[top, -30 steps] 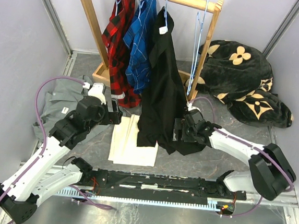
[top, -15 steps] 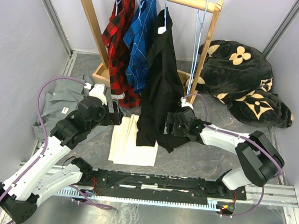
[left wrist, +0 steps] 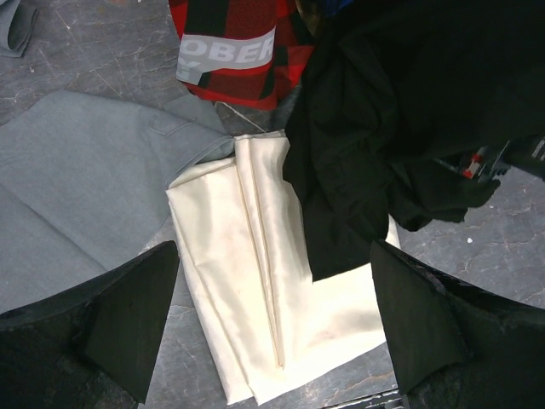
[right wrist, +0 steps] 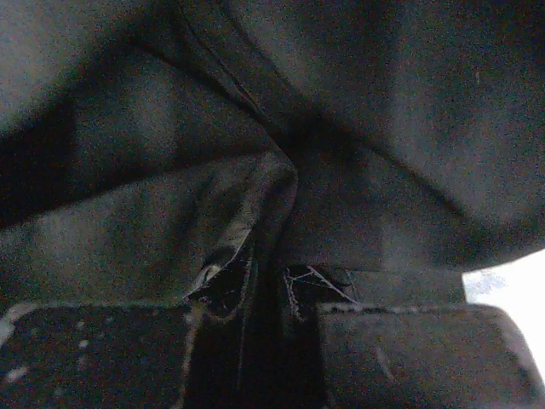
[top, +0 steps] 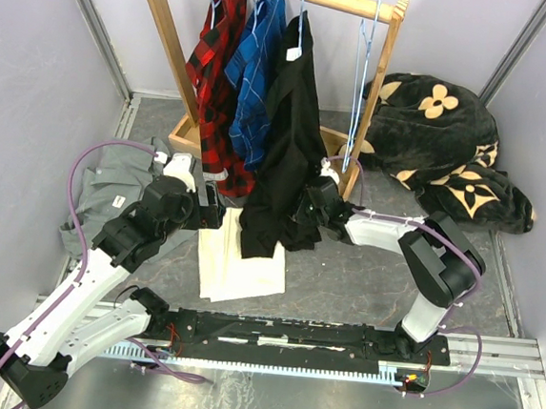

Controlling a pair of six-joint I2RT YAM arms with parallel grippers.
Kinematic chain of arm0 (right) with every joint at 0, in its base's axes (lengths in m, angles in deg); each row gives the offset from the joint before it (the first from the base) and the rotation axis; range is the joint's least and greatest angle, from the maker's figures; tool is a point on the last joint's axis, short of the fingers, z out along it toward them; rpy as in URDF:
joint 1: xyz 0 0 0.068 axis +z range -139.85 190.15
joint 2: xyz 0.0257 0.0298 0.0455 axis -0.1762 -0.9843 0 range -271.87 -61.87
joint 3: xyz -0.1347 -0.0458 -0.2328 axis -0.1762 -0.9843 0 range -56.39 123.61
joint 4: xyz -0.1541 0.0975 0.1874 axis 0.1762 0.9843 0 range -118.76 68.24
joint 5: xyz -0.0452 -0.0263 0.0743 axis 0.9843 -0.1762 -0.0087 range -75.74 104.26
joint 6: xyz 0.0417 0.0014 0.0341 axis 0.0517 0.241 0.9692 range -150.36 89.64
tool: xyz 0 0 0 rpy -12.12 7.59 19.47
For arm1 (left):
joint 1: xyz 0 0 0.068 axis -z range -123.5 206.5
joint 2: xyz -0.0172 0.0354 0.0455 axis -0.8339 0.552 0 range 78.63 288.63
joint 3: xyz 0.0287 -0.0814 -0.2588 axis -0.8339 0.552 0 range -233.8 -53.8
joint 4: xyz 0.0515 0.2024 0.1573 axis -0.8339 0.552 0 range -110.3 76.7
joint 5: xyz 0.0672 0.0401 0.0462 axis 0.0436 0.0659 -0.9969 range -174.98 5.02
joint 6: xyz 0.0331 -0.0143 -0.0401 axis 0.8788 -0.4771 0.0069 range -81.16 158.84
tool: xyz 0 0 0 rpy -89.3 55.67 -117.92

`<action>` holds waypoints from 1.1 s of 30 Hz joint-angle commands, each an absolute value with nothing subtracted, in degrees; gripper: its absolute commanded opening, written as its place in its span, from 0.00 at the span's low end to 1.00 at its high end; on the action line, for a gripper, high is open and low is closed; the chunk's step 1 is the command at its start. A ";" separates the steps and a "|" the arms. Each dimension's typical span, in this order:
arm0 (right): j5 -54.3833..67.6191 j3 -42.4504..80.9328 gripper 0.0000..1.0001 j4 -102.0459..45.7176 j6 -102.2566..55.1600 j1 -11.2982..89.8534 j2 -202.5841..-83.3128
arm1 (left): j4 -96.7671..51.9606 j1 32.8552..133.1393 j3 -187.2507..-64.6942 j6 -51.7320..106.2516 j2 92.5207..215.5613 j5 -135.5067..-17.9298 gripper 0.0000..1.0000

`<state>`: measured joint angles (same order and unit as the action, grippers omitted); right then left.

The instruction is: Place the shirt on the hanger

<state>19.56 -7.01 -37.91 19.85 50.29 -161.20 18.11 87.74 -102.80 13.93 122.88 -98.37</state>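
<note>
The black shirt [top: 295,120] hangs from a light-blue hanger [top: 302,4] on the rack's rod, with a white label at its collar. Its lower part is bunched and drawn toward the left. My right gripper [top: 309,208] is shut on that lower part. In the right wrist view dark fabric fills the picture, and a fold of the shirt [right wrist: 281,170] is pinched between the closed jaws of the right gripper [right wrist: 266,294]. My left gripper [top: 211,209] [left wrist: 272,328] is open above a cream cloth [left wrist: 255,281], holding nothing. The shirt's hem [left wrist: 375,145] lies to its right.
The wooden rack [top: 164,32] also carries a red plaid shirt [top: 218,66], a blue plaid shirt [top: 255,79] and an empty blue hanger [top: 362,78]. A grey shirt [top: 112,186] lies at the left. A black flowered blanket [top: 441,143] is heaped at the back right.
My right gripper has moved left toward the rack and shut on the black shirt's lower part, dragging the hem left and up. The left arm has stayed still.
</note>
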 commanded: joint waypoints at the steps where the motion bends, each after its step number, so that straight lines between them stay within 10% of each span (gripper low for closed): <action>1: 23.42 1.76 0.12 -39.97 18.43 50.51 -160.71 | 15.79 87.53 -102.98 15.82 122.77 -99.12 1.00; 24: 30.91 31.06 0.01 -38.92 4.19 41.79 -180.67 | 15.78 87.52 -102.91 15.78 123.76 -99.57 1.00; 28: 31.45 32.97 0.09 -36.53 1.65 40.93 -182.20 | 15.94 87.53 -102.98 15.63 123.99 -99.82 1.00; 33: 29.45 24.89 0.44 -40.66 -0.12 40.91 -175.77 | 15.65 87.57 -102.84 15.55 123.61 -99.95 1.00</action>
<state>29.50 29.08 -36.38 2.67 41.40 -181.52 18.11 87.74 -102.77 13.93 124.09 -98.63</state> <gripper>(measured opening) 0.353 0.997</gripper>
